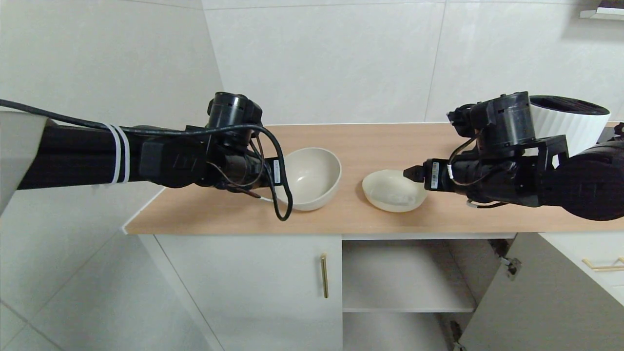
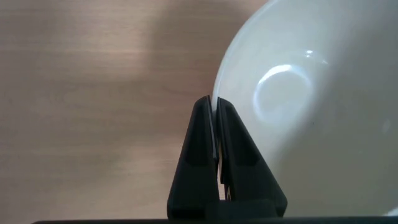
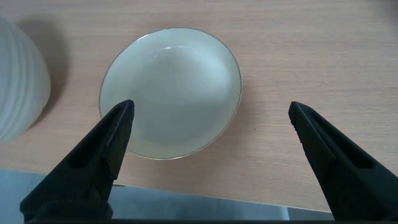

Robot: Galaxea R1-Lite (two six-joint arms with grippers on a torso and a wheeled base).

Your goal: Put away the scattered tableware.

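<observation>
1. Large bowl (image 1: 312, 178): cream, deep, glossy inside. It stood on the wooden desk (image 1: 370, 141) left of centre, with its mouth tipped toward the left arm.
2. Left gripper (image 2: 216, 124): the fingers were pressed together on the large bowl's rim. One finger was inside the wall and one outside, so the thin edge was pinched between them.
3. Small bowl (image 1: 394, 191): cream, shallower, with a fine darker line round the rim. It sat upright on the desk just right of the large bowl, apart from it and near the front edge.
4. Right gripper (image 3: 211, 107): the fingers were spread wide and held nothing. It hung at the small bowl's right rim, and whether a fingertip touched the rim could not be told.
5. White ribbed container (image 1: 570, 122): it stood at the back right of the desk, behind the right arm.
6. Cabinet under the desk: the left door (image 1: 243, 287) was shut and had a brass handle (image 1: 324, 275). The compartment to its right was open, showing a shelf (image 1: 404, 302), with its door (image 1: 526, 302) swung outward.
</observation>
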